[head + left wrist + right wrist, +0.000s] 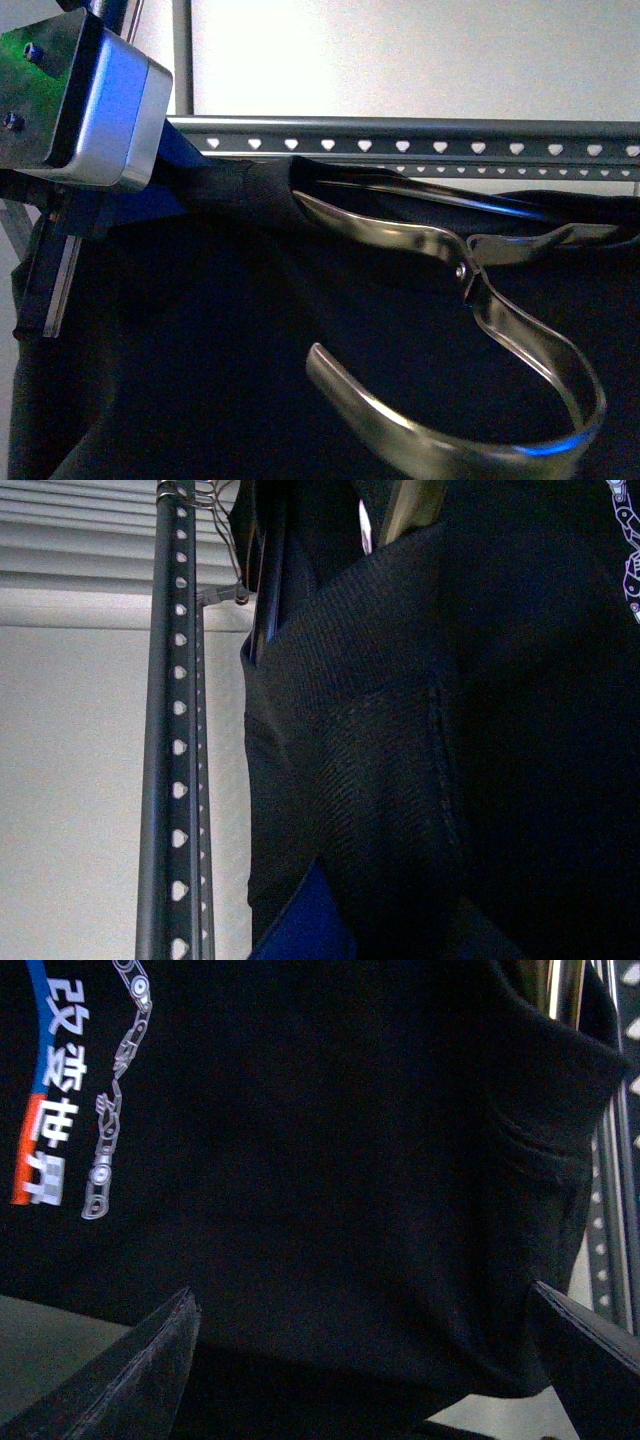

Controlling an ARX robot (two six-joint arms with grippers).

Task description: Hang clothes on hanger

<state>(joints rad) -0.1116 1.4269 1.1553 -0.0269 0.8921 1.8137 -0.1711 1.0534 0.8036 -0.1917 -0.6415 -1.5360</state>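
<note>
The black T-shirt (200, 350) hangs in front of the grey rack rail (420, 147) with its row of heart-shaped holes. My left gripper (200, 188), with blue fingers, is shut on a bunched fold at the shirt's top edge, just below the rail. In the left wrist view the rail (178, 750) runs beside the ribbed fabric (390, 740), and a blue finger (310, 925) presses into it. My right gripper (365, 1360) is open, its dark fingers (140, 1370) spread close to the shirt (330, 1160) near the white robot-arm print (115, 1090).
A shiny curved chrome piece (500, 320) lies across the shirt front in the front view, close to the camera. My left arm's silver housing (90, 100) fills the upper left. A pale wall is behind the rail. The rail also shows in the right wrist view (612, 1190).
</note>
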